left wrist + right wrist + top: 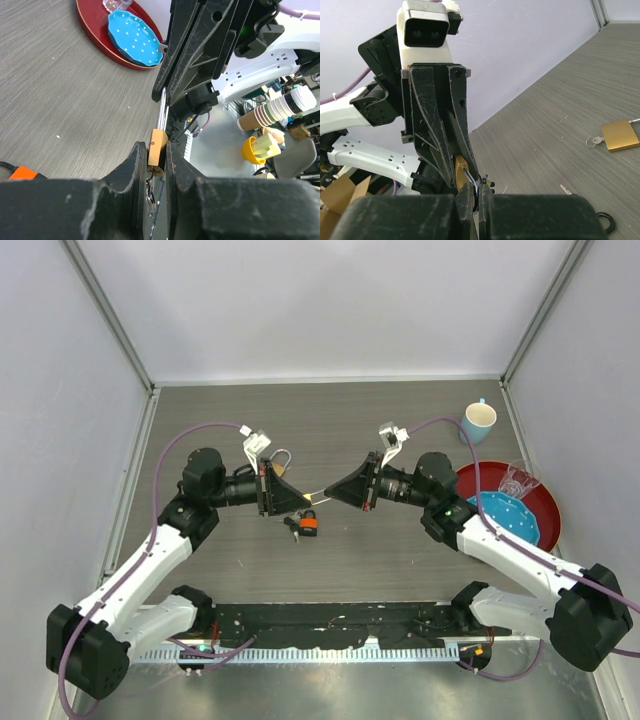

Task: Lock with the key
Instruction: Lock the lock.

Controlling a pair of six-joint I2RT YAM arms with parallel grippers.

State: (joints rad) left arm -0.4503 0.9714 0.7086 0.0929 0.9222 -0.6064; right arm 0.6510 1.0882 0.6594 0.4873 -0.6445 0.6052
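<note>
- An orange and black lock lies on the desk [330,420] just below the middle of the top view, with a dark key beside it.
- Just above it, the two hands meet tip to tip in the middle of the frame.
- The left hand [300,498] comes in from the left. Its fingers are clamped on the small lock [158,145] — a little brass block held up off the desk.
- The right hand [333,493] comes in from the right. Its fingers are pressed together on the long silver shackle of the small lock.
- Another lock [282,460] lies flat on the desk just above the left hand, with its own key beside it.
- At the right of the frame sits a red plate [548,510] with a blue dish [510,512] and a clear glass [518,480] on it.
- A pale blue cup [479,421] stands at the upper right — well apart from the hands.
</note>
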